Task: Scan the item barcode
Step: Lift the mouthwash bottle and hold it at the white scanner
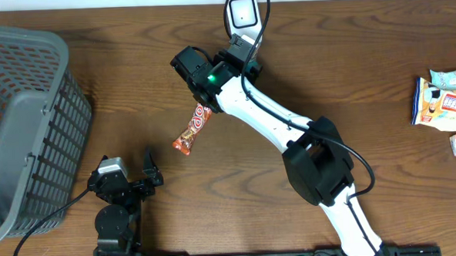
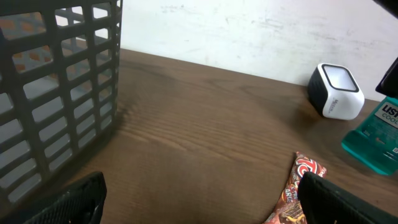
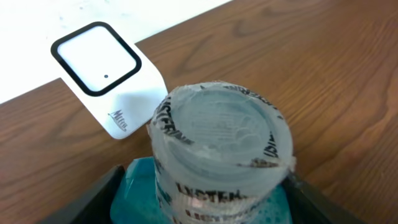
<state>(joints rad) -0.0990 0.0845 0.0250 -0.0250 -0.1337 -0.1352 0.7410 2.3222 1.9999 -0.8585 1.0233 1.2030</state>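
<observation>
The wooden bench [image 1: 364, 60] is carrying a grey plastic basket [image 1: 19, 122] at its left end. The right gripper [image 3: 205, 202] is reaching to the far edge, its jaws clamping a teal mouthwash bottle [image 3: 221, 143] whose cap is facing the wrist camera, just beside the white scanner [image 3: 102, 71]. The left gripper [image 1: 150, 171] is sitting near the front edge, jaws standing wide. A candy bar [image 1: 193, 129] is lying between the arms, and snack packets [image 1: 443, 99] are lying at the right edge.
</observation>
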